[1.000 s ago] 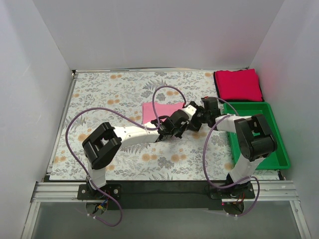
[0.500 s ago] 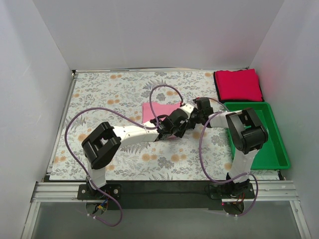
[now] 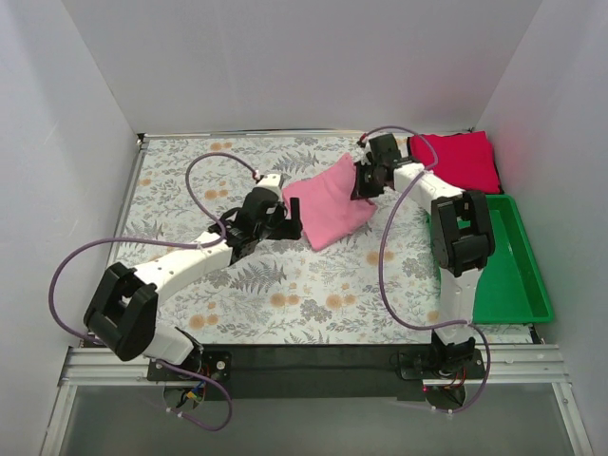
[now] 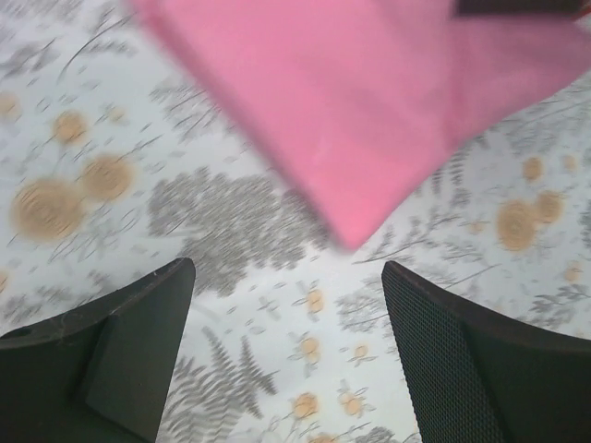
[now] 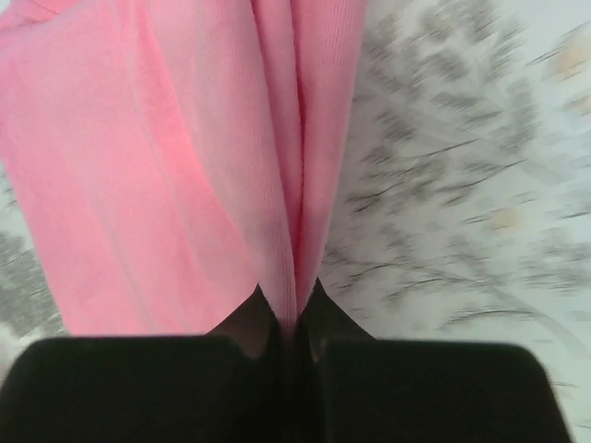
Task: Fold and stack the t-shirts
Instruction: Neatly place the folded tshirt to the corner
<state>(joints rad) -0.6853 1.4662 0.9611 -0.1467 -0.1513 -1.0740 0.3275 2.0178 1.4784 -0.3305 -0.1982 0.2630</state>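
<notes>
The folded pink t-shirt (image 3: 331, 209) hangs above the floral cloth, pinched at its right edge by my right gripper (image 3: 364, 182). Seen from the right wrist, the pink fabric (image 5: 212, 157) is bunched between the shut jaws (image 5: 291, 323). Just left of the shirt, my left gripper (image 3: 290, 217) stands open; in its wrist view the two fingers (image 4: 138, 341) are wide apart over the cloth, and the pink t-shirt (image 4: 369, 101) hangs ahead of them, untouched. The folded red t-shirt (image 3: 456, 161) lies at the back right corner.
A green bin (image 3: 518, 271) sits along the right side, in front of the red shirt. The floral table cloth (image 3: 199, 171) covers the table. White walls close in the left, back and right. Purple cables loop off both arms.
The left gripper has let go of the pink shirt, opened and drawn back left. The right gripper shut on the shirt's edge and carried it up and toward the back right.
</notes>
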